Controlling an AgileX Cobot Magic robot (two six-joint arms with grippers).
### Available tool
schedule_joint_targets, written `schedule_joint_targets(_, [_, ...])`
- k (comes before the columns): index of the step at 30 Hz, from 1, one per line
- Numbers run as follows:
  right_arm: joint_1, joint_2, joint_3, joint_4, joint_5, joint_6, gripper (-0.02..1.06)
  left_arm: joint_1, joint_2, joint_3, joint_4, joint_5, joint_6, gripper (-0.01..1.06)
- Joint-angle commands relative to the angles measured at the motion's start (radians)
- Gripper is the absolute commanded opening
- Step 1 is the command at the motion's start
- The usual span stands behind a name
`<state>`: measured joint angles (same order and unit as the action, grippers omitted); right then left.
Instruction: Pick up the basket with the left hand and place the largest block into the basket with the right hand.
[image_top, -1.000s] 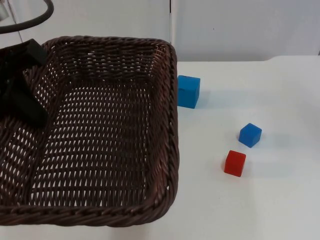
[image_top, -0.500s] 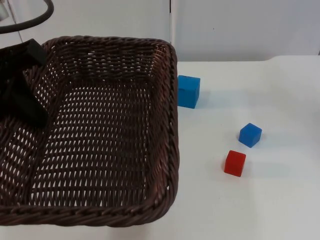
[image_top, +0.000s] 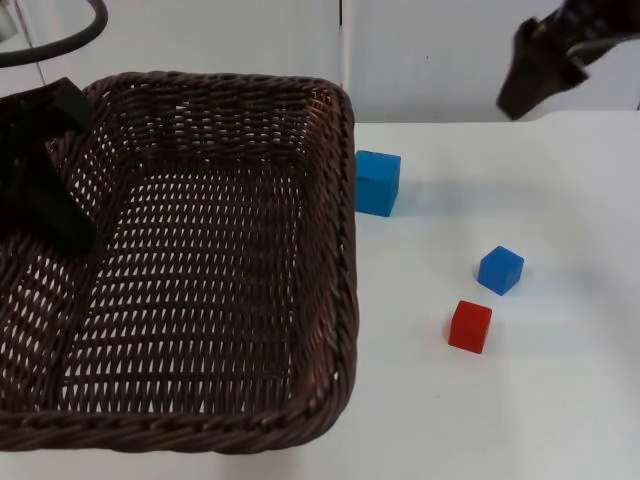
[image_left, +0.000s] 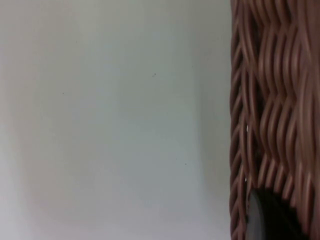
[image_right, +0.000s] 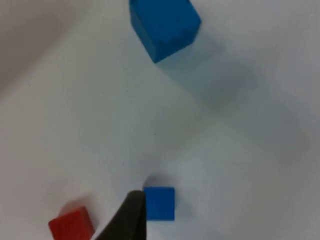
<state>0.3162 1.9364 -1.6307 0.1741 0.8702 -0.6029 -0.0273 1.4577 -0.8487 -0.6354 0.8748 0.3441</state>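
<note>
One step looks done | left tool (image_top: 45, 205) grips basket (image_top: 335, 250) wall, raised | right tool (image_top: 535, 70), opening unclear, high above desk (image_top: 560, 400) | big blue block (image_top: 377, 183) beside basket, not yet picked

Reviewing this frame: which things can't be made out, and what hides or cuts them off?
- Left hand: top view, dark shape at the basket rim, cut by the edge; whether its fingers are shut can't be told.
- Right hand: top view, above the table's far end; finger gap unreadable.
- Basket: left side cut off by the edge.
- Large blue block: its basket-side face sits behind the rim.
</note>
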Motion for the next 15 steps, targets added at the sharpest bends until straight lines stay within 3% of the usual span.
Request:
schedule_joint_targets(1, [0.009,0.039,-0.047,0.022,0.020,-0.066,1.05,0.003,-0.010,0.000,-0.037,0.002,0.002,0.00])
schedule_joint_targets(5, [0.009,0.154,-0.149,0.131,0.021,-0.214,1.05,0.003,-0.010,0.000,-0.034,0.002,0.002,0.00])
schedule_joint_targets(8, [0.009,0.211,-0.200,0.154,0.027,-0.272,1.05,0.003,-0.010,0.000,-0.034,0.002,0.002,0.00])
schedule_joint_targets(15, [0.018,0.347,-0.340,0.179,0.031,-0.307,1.05,0.003,-0.010,0.000,-0.034,0.002,0.002,0.00])
